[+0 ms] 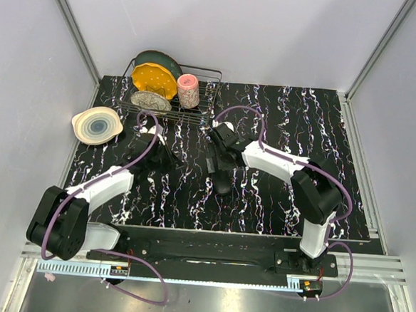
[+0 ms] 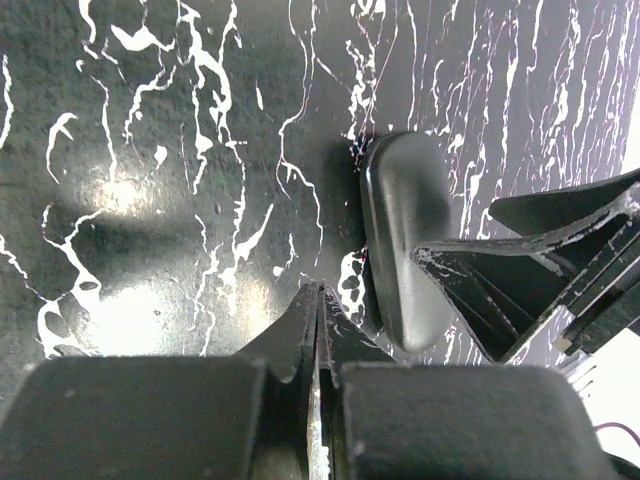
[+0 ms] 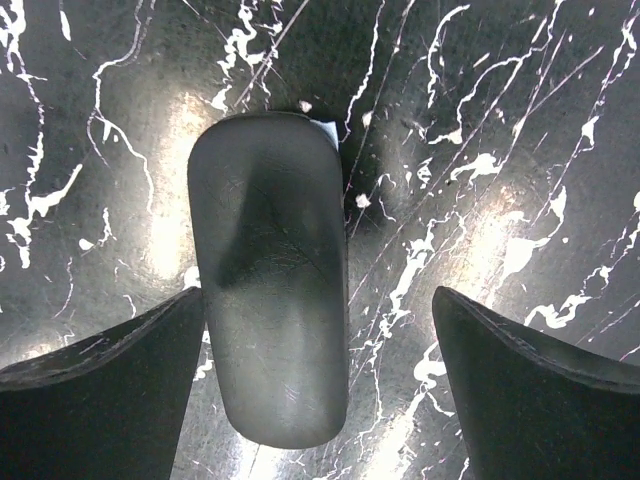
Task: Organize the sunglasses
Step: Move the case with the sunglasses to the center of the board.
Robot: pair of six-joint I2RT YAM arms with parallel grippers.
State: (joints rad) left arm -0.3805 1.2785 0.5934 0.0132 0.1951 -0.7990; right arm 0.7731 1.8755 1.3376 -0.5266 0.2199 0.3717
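Right fingers [image 3: 100, 380] stand wide apart, astride the black glasses case [image 3: 270, 290], gripping nothing. Left fingers [image 2: 295, 335] are pressed shut and empty, just beside the case. The case lies closed and flat on the marbled surface [image 3: 500, 150]. The sunglasses are not visible in any view and are judged to be inside the case, with the placement apparently complete. A dish rack [image 1: 205, 111] and a bowl [image 1: 78, 122] sit well apart, obstructing nothing.

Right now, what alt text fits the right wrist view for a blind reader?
A closed black glasses case lies on the black, white-veined table, between the open fingers of the right gripper, closer to one than the other. A pale sliver shows at its far end.
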